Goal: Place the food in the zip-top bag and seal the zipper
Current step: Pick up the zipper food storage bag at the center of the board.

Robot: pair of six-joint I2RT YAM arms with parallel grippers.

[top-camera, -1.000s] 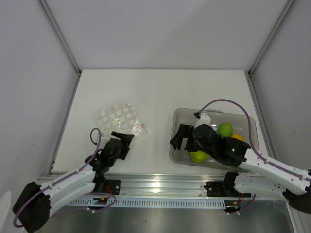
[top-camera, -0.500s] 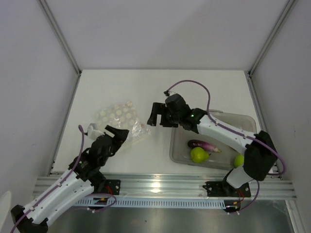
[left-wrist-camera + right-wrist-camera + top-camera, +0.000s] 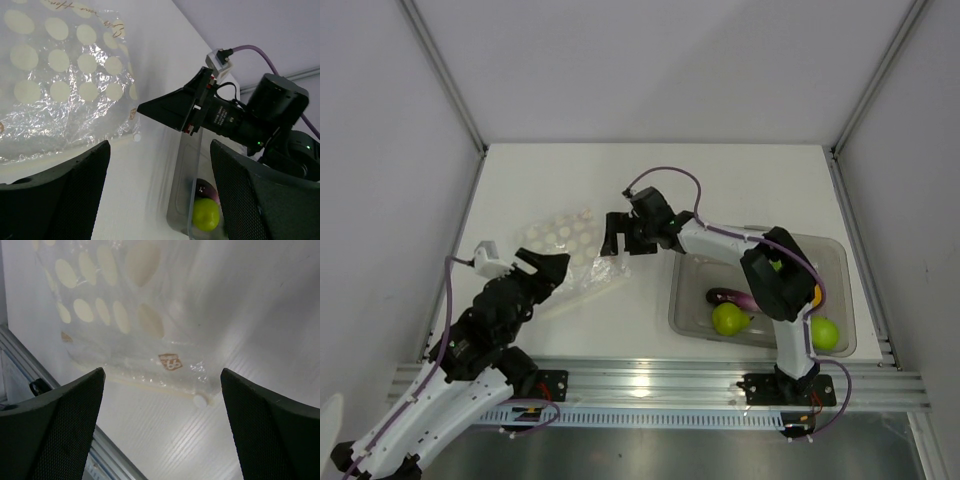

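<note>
The counter (image 3: 720, 180) is a flat, matt white surface. Plain pale grey panels enclose it: a back wall (image 3: 650, 70), a left wall (image 3: 370, 200) and a right wall (image 3: 920, 220). A slim metal post runs up each rear corner, left post (image 3: 443, 75) and right post (image 3: 878, 75). A slotted aluminium rail (image 3: 650, 380) spans the near edge. Lighting is even and diffuse, and shadows are faint.

Small brown printed mark (image 3: 171, 361) on the zip-top bag (image 3: 107, 342), too blurred for reading.
</note>
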